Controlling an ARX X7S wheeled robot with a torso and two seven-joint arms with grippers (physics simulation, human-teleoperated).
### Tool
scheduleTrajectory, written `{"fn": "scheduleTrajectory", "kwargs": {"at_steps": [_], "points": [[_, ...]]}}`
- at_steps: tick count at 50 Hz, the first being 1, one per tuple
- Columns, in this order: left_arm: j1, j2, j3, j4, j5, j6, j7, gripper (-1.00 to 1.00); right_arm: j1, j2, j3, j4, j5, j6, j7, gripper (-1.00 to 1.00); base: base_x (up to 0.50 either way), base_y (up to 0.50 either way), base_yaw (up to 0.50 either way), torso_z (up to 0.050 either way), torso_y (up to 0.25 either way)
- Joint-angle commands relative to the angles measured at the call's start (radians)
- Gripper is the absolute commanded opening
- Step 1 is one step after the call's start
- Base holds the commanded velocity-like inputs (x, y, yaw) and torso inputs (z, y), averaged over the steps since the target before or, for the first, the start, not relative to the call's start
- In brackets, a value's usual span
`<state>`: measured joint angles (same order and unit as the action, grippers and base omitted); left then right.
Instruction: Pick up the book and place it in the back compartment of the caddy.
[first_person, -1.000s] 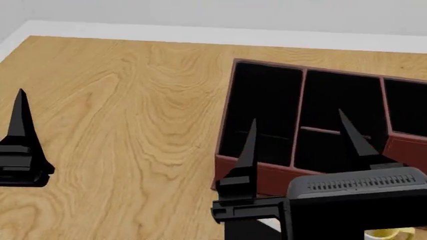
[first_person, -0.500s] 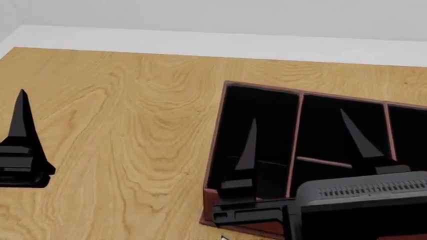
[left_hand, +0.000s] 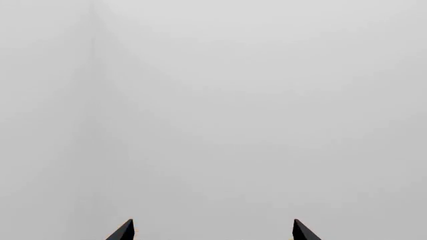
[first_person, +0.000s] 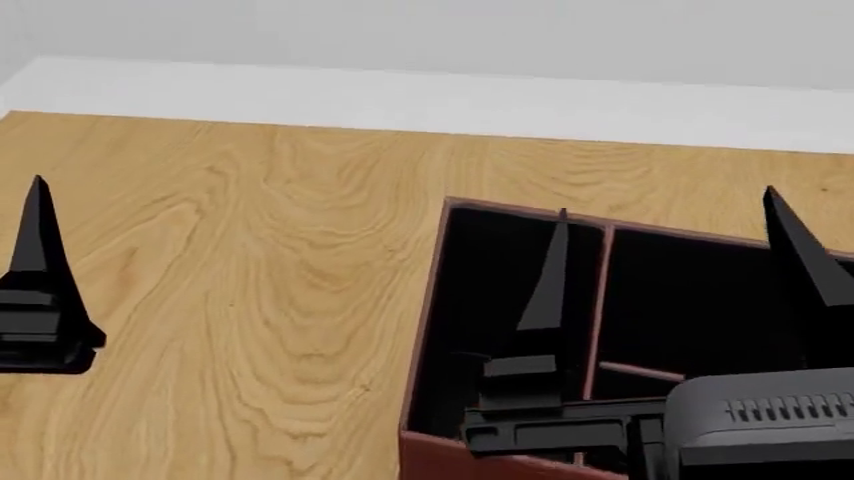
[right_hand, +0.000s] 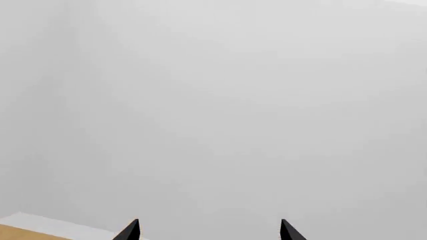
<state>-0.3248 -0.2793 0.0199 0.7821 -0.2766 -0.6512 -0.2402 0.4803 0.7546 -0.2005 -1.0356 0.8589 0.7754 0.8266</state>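
The caddy (first_person: 424, 330) is a dark red-brown box with a black interior and thin red dividers, at the right of the head view on the wooden table (first_person: 240, 260). My right gripper (first_person: 666, 203) is open and empty, its two pointed fingers standing upright over the caddy's near compartments. In the right wrist view the gripper (right_hand: 208, 229) shows only two spread tips against a grey wall. Of my left gripper, one finger (first_person: 40, 270) shows at the head view's left edge; in the left wrist view the gripper (left_hand: 213, 229) is open and empty. The book is out of view.
A white band (first_person: 400, 100) runs along the table's far edge below a grey wall. Bare wood lies between my left finger and the caddy's left wall. The caddy's right part is cut off by the picture's edge.
The head view has shifted, so the caddy sits lower and the wall shows more. My right gripper has risen and moved right over the caddy. The left gripper has barely moved.
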Motion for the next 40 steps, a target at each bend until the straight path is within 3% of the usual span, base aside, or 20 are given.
{"fn": "scheduleTrajectory", "kwargs": {"at_steps": [1,11,20,28,40], "points": [[-0.002,-0.005,-0.008,0.006,-0.012,-0.005,-0.005,1.00,0.050,0.121,-0.072,-0.001,0.136,-0.071,0.151,1.00,0.00,0.00,0.00,0.000,0.000],[0.002,-0.008,0.002,0.007,-0.010,-0.002,-0.011,1.00,0.034,0.159,-0.074,0.000,0.157,-0.114,0.163,1.00,-0.01,0.00,0.00,0.000,0.001],[0.000,-0.015,-0.011,0.011,-0.022,-0.003,-0.012,1.00,0.483,0.241,-0.174,0.056,0.714,0.143,0.383,1.00,0.00,0.00,0.00,0.000,0.000],[-0.001,-0.019,-0.019,0.014,-0.033,-0.006,-0.013,1.00,0.860,0.249,-0.300,0.159,1.132,0.238,0.599,1.00,0.00,0.00,0.00,0.000,0.000],[0.002,-0.023,-0.023,0.023,-0.043,-0.008,-0.019,1.00,1.087,0.247,-0.422,0.276,1.519,0.198,0.676,1.00,0.00,0.00,0.00,0.000,0.000]]}}
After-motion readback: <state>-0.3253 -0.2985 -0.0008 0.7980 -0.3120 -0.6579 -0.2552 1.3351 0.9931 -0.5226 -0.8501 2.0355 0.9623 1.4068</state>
